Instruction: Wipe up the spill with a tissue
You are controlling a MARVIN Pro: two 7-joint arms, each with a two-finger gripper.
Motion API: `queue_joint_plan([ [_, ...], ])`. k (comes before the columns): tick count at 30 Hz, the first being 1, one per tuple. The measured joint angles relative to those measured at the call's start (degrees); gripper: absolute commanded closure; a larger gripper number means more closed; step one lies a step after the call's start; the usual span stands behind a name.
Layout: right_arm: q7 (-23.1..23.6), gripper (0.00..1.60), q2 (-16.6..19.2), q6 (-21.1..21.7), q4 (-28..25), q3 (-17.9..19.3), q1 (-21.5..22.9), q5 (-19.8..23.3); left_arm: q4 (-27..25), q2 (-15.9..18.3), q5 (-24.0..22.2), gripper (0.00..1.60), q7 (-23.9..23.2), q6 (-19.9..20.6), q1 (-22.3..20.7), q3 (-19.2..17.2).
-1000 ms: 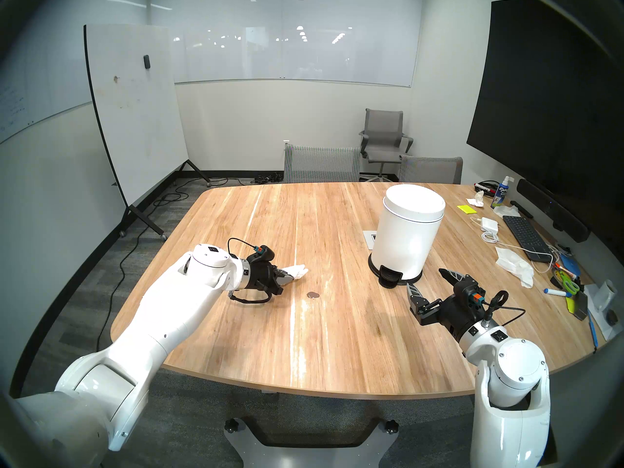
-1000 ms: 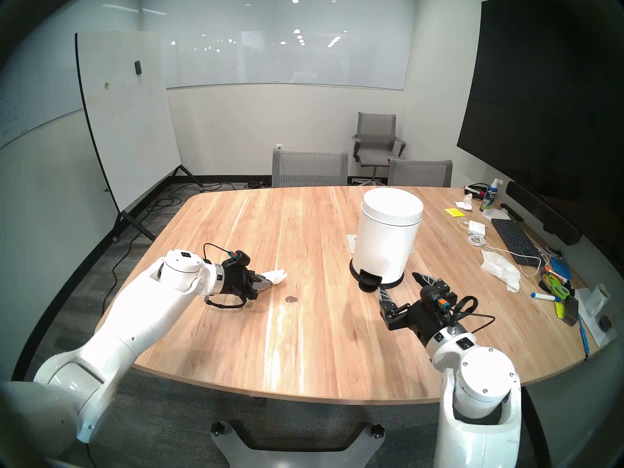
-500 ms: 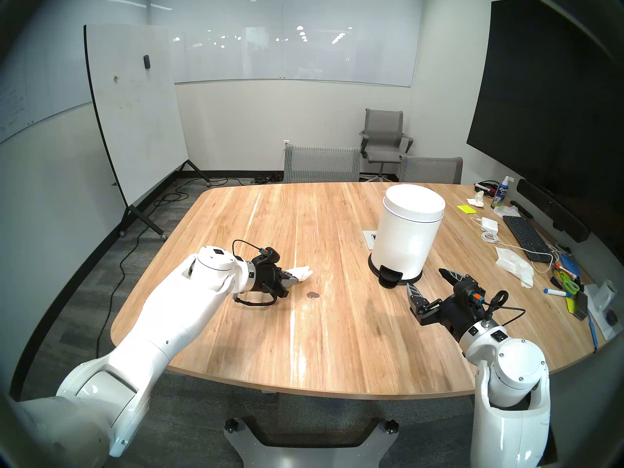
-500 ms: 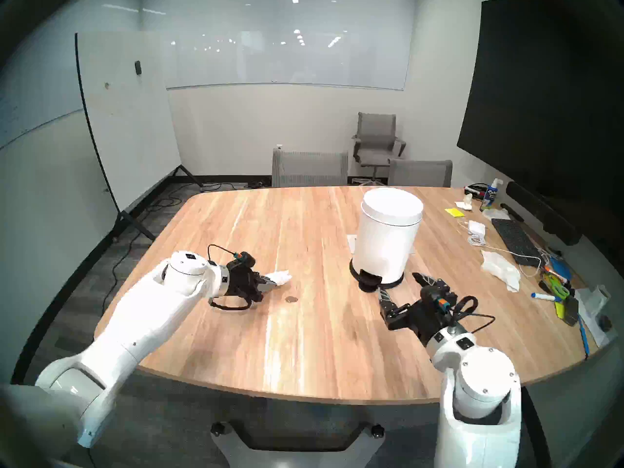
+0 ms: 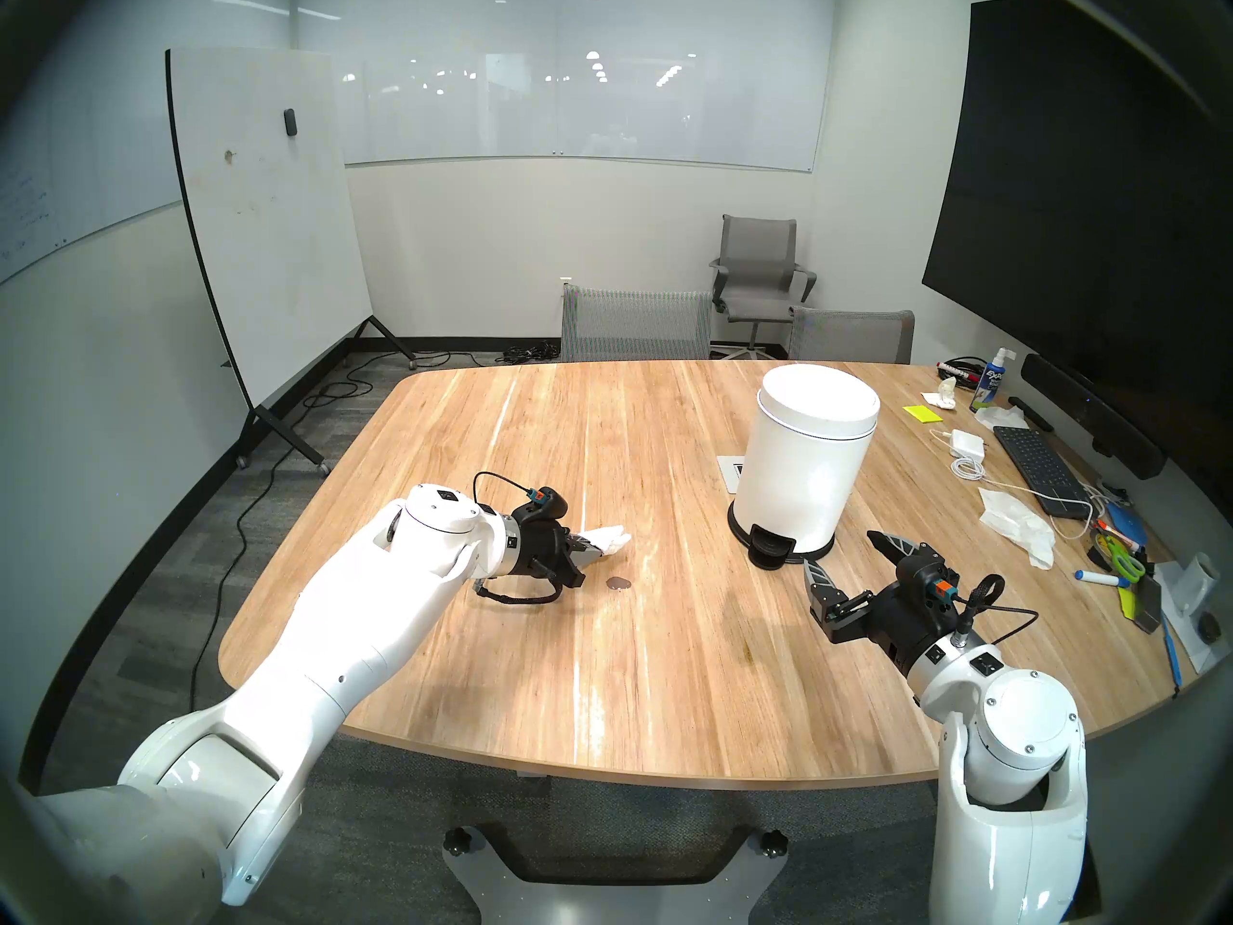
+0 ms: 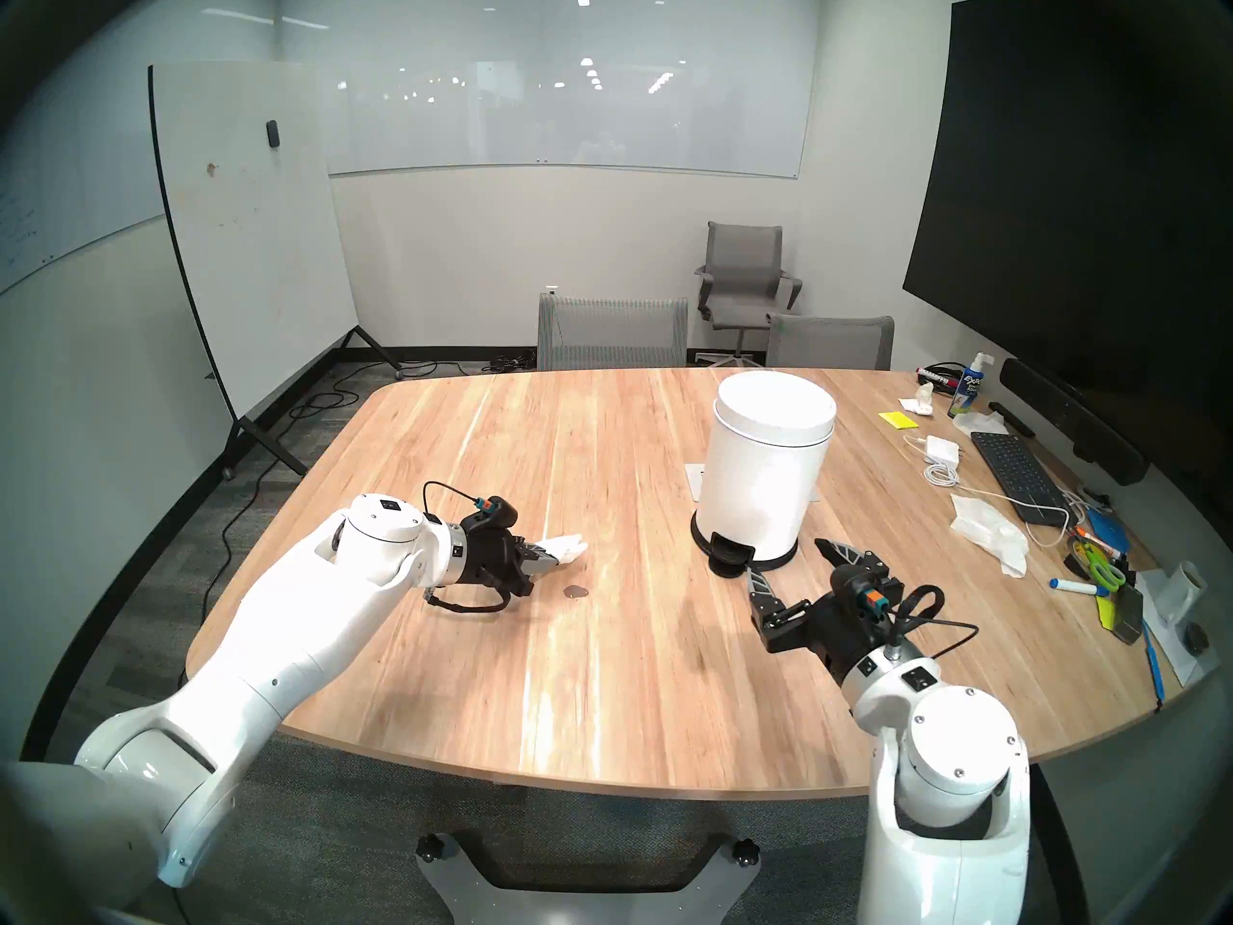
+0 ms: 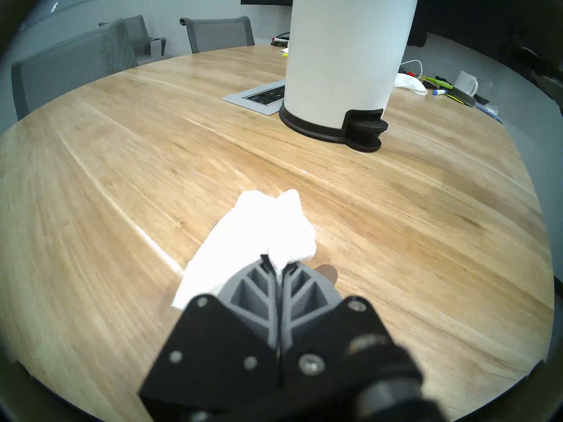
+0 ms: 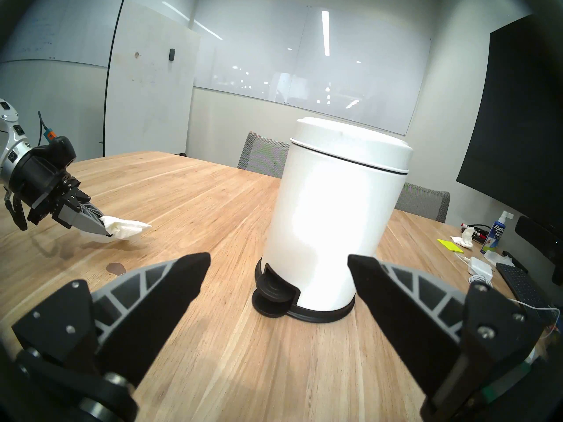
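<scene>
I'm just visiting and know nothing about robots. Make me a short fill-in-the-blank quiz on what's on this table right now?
1. The left fingers pinch a white ____.
2. The brown spill lies on the ____ table.
3. The white bin has its lid ____.
4. The right fingers are spread ____ and hold nothing.

Missing words: tissue; wooden; closed; open

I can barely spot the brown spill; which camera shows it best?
The head views: the spill lies whole on the table. The right wrist view shows it flat and glary; in the left wrist view the end effector hides most of it.
</scene>
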Motion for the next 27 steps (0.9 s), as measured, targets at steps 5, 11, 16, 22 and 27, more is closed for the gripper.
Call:
queue_joint_plan([
  [5, 0.0, 0.00, 0.0, 0.0, 0.0, 0.0, 0.0, 0.0, -1.4, -0.1, 0.0, 1.60, 0.7, 0.9, 0.3, 0.2],
  [11, 0.0, 0.00, 0.0, 0.0, 0.0, 0.0, 0.0, 0.0, -3.4, -0.2, -0.1, 1.60, 1.7, 2.0, 1.2, 0.3],
  [16, 0.0, 0.00, 0.0, 0.0, 0.0, 0.0, 0.0, 0.0, -4.6, -0.2, -0.1, 1.60, 2.5, 2.6, 2.3, 0.5],
  [22, 0.0, 0.00, 0.0, 0.0, 0.0, 0.0, 0.0, 0.0, -6.4, -0.2, -0.1, 1.60, 3.4, 3.3, 3.7, 0.8],
  [27, 0.0, 0.00, 0.0, 0.0, 0.0, 0.0, 0.0, 0.0, -7.6, -0.2, -0.1, 1.29, 4.0, 4.0, 4.4, 1.0],
])
